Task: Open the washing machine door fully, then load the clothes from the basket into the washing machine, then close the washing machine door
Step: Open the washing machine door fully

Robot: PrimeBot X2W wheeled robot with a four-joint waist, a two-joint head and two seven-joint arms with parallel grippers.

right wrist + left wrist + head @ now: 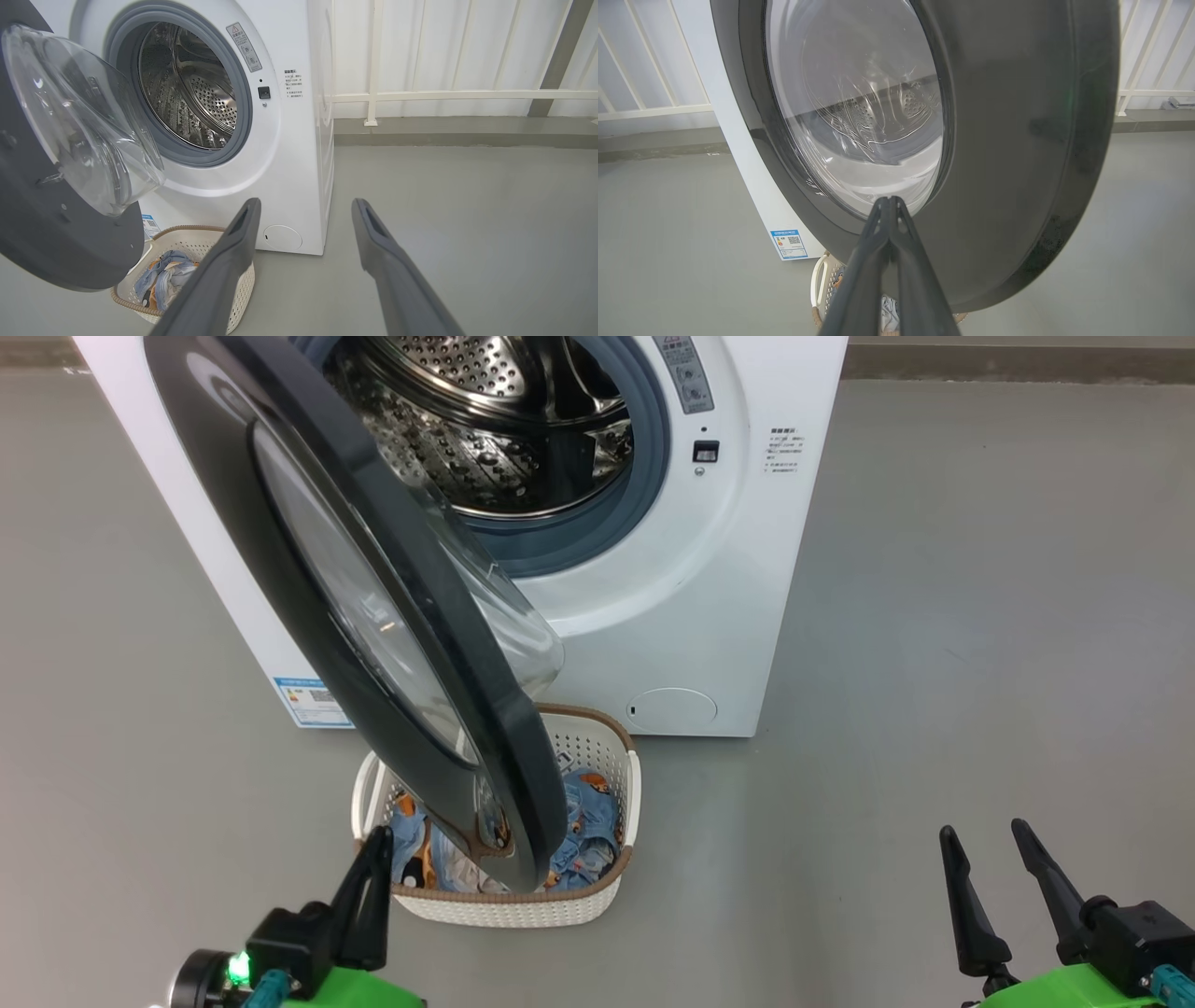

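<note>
Left pincer (377, 847) is pressed together with nothing in it. From the head view it sits at the lower left, just beside the near left corner of the basket (523, 907). From its own wrist view its tips (888, 203) point up at the lower edge of the window in the washing machine door (1008, 140). I cannot tell if they touch the door.

Right pincer (983, 833) is spread wide and holds nothing. It hangs over the bare grey floor (934, 663), well apart from the basket.

The big black door is swung partway out, and its low edge hangs over the basket. The basket stands on the floor right in front of the washing machine (709, 597). The clothes (583, 831), blue with little orange pictures, lie inside the basket. Behind the door, the round hole of the machine shows the shiny steel drum (485, 420) with lots of tiny holes.
</note>
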